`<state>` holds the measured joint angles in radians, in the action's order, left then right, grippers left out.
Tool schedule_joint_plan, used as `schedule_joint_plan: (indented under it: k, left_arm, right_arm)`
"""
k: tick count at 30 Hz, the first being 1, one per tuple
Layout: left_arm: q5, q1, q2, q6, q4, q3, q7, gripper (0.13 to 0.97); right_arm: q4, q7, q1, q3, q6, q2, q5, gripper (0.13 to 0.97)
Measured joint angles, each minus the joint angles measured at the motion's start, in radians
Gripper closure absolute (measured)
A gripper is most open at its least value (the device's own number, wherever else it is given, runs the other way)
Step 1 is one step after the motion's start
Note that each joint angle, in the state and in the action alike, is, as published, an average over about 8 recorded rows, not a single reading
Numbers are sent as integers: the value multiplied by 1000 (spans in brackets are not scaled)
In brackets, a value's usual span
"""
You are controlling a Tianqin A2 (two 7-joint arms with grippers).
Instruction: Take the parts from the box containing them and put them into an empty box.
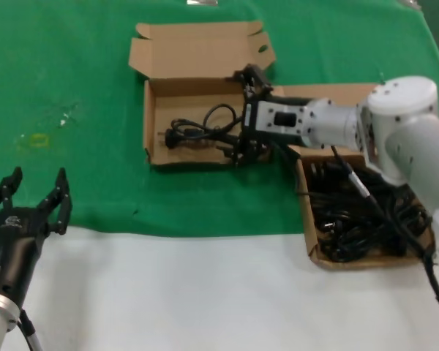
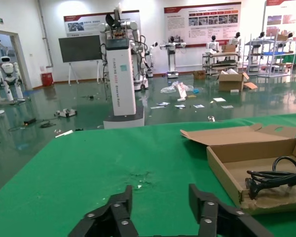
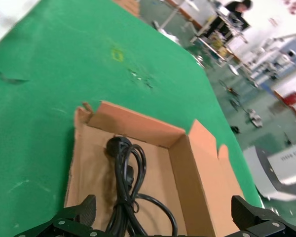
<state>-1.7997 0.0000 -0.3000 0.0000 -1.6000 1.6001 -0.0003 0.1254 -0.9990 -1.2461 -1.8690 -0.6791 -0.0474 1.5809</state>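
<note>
The far box (image 1: 152,124) in mid-table, lid flap open, holds one looped black cord (image 1: 197,131). My right gripper (image 1: 243,117) hovers over that box's right end, open, its fingers spread wide with nothing between them. In the right wrist view the cord (image 3: 122,173) lies on the box floor (image 3: 91,163) just below the open gripper (image 3: 164,210). The box (image 1: 308,219) at the right holds a tangled pile of black cords (image 1: 358,216). My left gripper (image 1: 33,197) waits open at the near left.
Green cloth (image 1: 73,88) covers the far table; a white surface (image 1: 190,292) lies in front. The left wrist view shows the open left gripper (image 2: 160,195) above the cloth, with the cord's box (image 2: 227,168) off to one side.
</note>
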Motion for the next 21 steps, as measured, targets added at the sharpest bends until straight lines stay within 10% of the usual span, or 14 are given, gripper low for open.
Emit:
schedule_joint_plan:
  k: [21]
  left_arm:
    - [0,0,0,0,0,0,1,331]
  right_arm:
    - [437,296,369,80,201,-75,65,129]
